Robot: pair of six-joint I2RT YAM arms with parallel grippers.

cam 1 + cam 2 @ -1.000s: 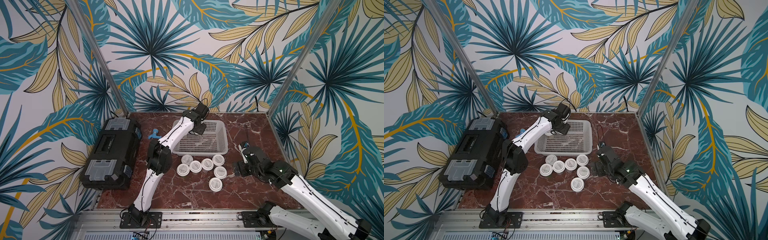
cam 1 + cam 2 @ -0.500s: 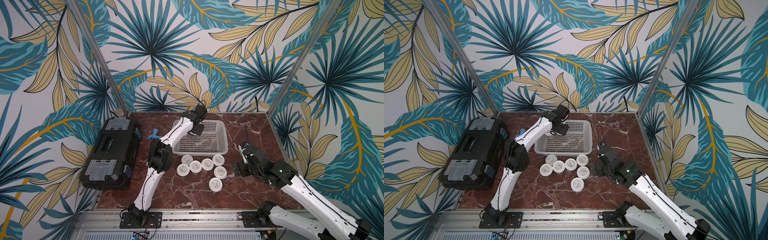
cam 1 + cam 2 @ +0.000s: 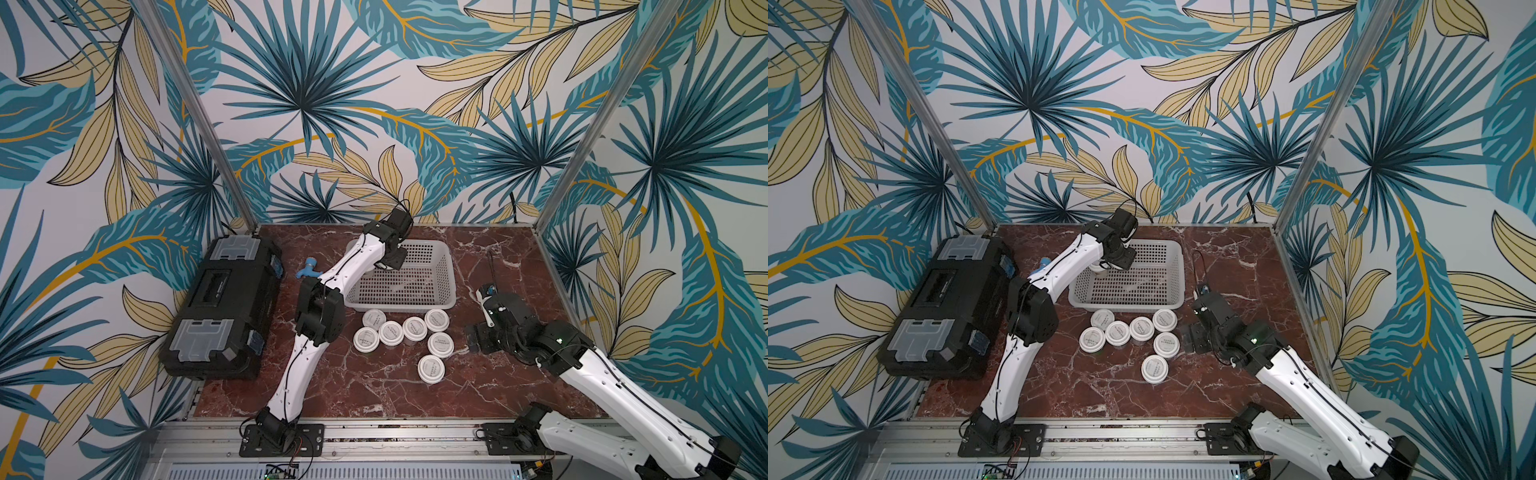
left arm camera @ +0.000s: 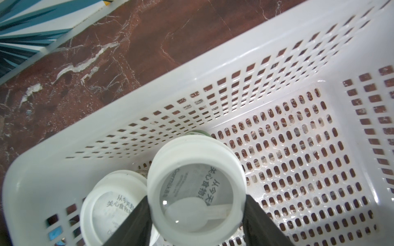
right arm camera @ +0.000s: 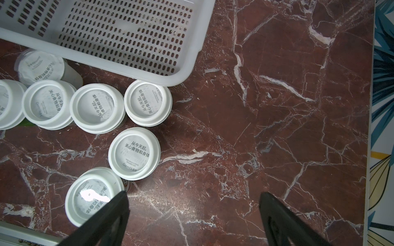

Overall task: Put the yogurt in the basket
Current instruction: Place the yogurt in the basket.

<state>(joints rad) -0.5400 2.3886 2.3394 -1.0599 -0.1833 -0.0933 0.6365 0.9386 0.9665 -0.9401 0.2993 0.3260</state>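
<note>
The pale basket [image 3: 452, 276] stands at the back middle of the table. My left gripper [image 4: 197, 213] is shut on a yogurt cup [image 4: 196, 187] by its white lid, over the basket's [image 4: 191, 70] back left corner. A second cup [image 4: 110, 210] stands on the basket floor right beside it. In a top view the left gripper [image 3: 1105, 266] shows above that corner. Several yogurt cups [image 3: 409, 330] cluster on the table in front of the basket. My right gripper [image 5: 194, 213] is open above bare table, just right of the nearest cup [image 5: 89, 196], holding nothing.
A large black toolbox [image 3: 224, 307] lies along the left edge. A small blue fitting [image 3: 308, 270] sits between it and the basket. The right arm [image 3: 540, 345] rests low at the right. Bare marble lies to the right of the cups and basket.
My left gripper has shifted slightly left over the basket with the cup still in it. The right arm and the cups on the table have not moved.
</note>
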